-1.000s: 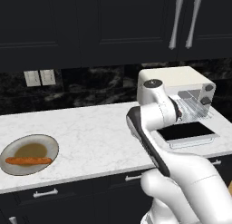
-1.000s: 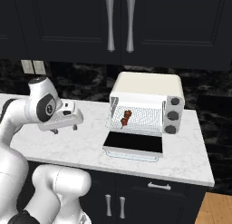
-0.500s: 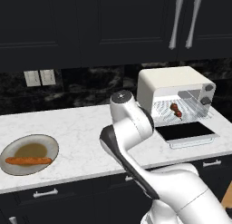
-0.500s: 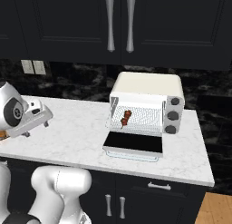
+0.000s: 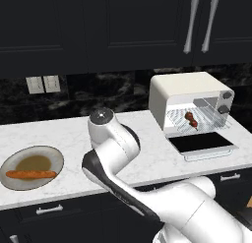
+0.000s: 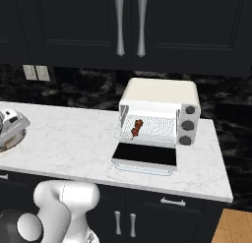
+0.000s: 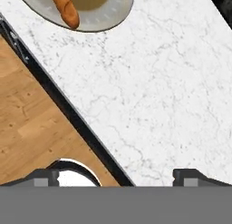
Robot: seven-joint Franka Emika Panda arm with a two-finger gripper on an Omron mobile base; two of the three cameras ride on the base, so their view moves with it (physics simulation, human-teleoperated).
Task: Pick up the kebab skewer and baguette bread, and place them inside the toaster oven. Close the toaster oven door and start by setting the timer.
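Observation:
The toaster oven [image 5: 189, 92] [image 6: 160, 97] stands on the counter at the right with its door [image 5: 201, 144] [image 6: 146, 156] folded down flat. The kebab skewer [image 5: 191, 119] [image 6: 136, 129] lies on the wire rack inside. Far to the left, the baguette bread [image 5: 29, 174] [image 7: 65, 7] rests on a grey plate [image 5: 55, 161] [image 7: 113, 17]. My arm is swung left over the counter, and my hand [image 6: 11, 128] hovers near the plate. In the hand view my gripper [image 7: 118, 177] is open and empty, above the counter's front edge, short of the baguette's end.
White marble counter [image 5: 69, 136] [image 7: 172, 82] runs between plate and oven. Its dark front edge crosses the hand view diagonally, with wooden floor [image 7: 31, 128] beyond. Black cabinets hang above, and wall outlets [image 5: 42, 83] sit on the dark backsplash.
The arm has swung left, away from the open oven and toward the plate. The gripper stays open and empty. Skewer and baguette have not moved.

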